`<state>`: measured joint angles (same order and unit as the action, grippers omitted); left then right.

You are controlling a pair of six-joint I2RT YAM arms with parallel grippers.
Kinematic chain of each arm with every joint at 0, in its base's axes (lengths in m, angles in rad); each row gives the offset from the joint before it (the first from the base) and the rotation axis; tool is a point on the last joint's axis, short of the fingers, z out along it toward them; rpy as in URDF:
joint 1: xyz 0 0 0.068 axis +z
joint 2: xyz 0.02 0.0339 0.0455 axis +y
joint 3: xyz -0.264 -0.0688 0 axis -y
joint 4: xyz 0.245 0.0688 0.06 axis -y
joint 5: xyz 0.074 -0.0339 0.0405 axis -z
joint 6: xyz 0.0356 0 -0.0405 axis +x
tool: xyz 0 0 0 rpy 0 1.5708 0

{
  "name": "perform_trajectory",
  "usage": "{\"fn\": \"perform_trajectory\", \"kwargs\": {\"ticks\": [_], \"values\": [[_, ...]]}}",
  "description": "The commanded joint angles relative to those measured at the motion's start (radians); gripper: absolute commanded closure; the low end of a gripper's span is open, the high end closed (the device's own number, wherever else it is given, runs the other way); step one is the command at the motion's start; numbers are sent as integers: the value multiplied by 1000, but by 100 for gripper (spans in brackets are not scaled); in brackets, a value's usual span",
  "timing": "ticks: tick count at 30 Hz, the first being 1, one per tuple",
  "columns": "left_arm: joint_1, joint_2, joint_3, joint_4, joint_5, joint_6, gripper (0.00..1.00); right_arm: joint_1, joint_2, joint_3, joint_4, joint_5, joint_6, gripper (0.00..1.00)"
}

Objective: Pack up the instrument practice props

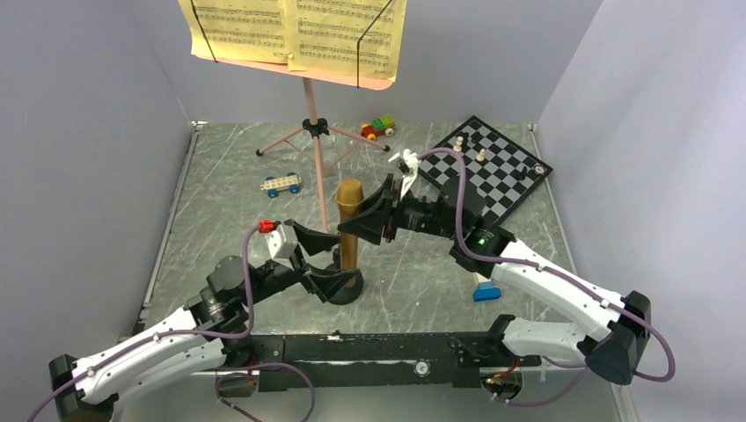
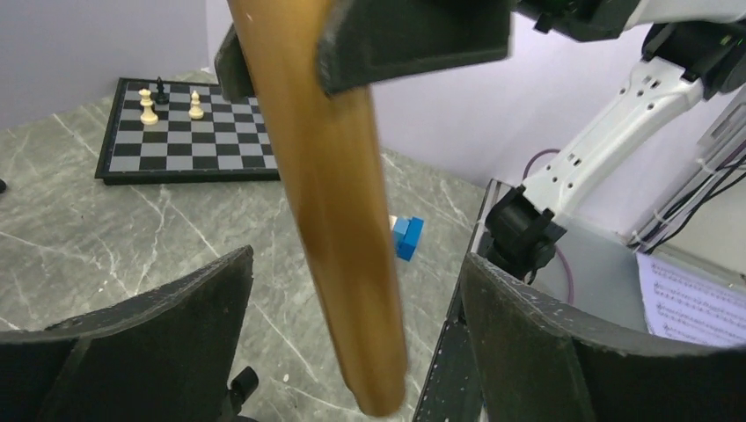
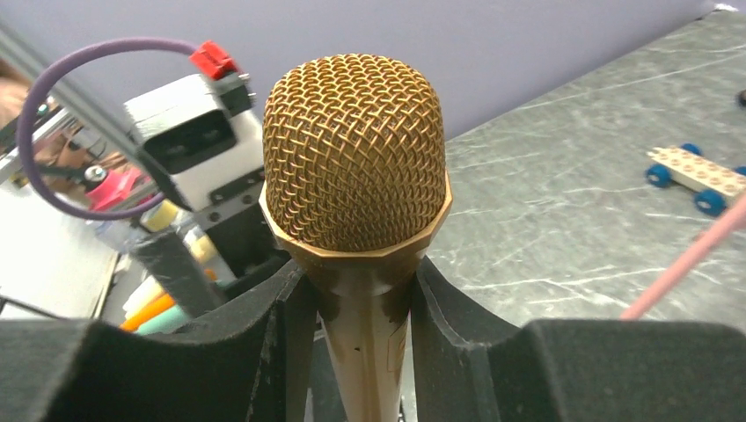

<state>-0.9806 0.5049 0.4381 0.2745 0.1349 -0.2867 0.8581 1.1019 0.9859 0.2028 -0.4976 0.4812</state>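
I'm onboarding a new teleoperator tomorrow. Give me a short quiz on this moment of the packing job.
1. True or false: the right end effector is shut on the microphone.
2. What stands on the chessboard? A chess pieces, B toy car, C blue block.
3. Fill in: the left end effector has its jaws ____ on either side of the microphone's shaft.
Key: 1 true; 2 A; 3 open.

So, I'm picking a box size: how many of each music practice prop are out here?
Music stand: 1
Sheet-music pages: 2
Microphone: 1
Mic stand: 1
Total: 5
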Motion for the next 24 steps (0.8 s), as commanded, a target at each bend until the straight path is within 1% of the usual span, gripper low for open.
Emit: {"fn": "perform_trajectory", "kwargs": {"ticks": [1, 3, 5, 8, 9, 10, 11, 12, 13, 14, 15, 16, 17, 18, 19, 20, 23, 24], "values": [[21, 42, 41, 65, 66, -40, 21, 73, 14, 0, 98, 12, -10, 100], [37, 60, 49, 72, 96, -48, 38, 91, 21, 0, 106, 19, -17, 100], [51, 76, 53, 79, 122, -62, 46, 101, 23, 2, 106, 26, -25, 100], [64, 83, 41, 107, 149, -85, 54, 102, 17, -7, 124, 28, -26, 100], [68, 83, 36, 119, 156, -92, 60, 103, 17, -10, 125, 29, -28, 100], [71, 83, 29, 128, 162, -96, 74, 102, 16, -10, 125, 31, -30, 100], [73, 81, 24, 133, 164, -99, 92, 103, 16, -10, 120, 31, -32, 100], [73, 79, 20, 132, 159, -101, 100, 103, 16, -10, 114, 32, -34, 100], [75, 73, 14, 130, 151, -104, 100, 102, 16, -9, 104, 47, -34, 100], [76, 64, 11, 124, 140, -106, 100, 101, 15, -9, 91, 54, -33, 87], [78, 52, 9, 110, 125, -105, 100, 101, 13, -7, 75, 64, -33, 66], [81, 38, 9, 91, 106, -102, 100, 101, 8, -3, 50, 87, -40, 48], [85, 21, 9, 70, 79, -102, 100, 99, 0, -1, 21, 121, -50, 34], [92, 5, 9, 46, 55, -103, 100, 95, -10, 2, -14, 158, -60, 25], [102, -9, 14, 17, 32, -103, 100, 87, -22, 3, -45, 190, -65, 12], [132, -27, 42, -78, -13, -95, 100, 61, -50, -2, -92, 238, -69, 1], [196, -24, 127, -275, -122, -73, 100, 29, -111, -19, -146, 292, -81, 0], [225, -18, 160, -369, -177, -70, 100, 25, -130, -24, -160, 312, -91, 0]]}}
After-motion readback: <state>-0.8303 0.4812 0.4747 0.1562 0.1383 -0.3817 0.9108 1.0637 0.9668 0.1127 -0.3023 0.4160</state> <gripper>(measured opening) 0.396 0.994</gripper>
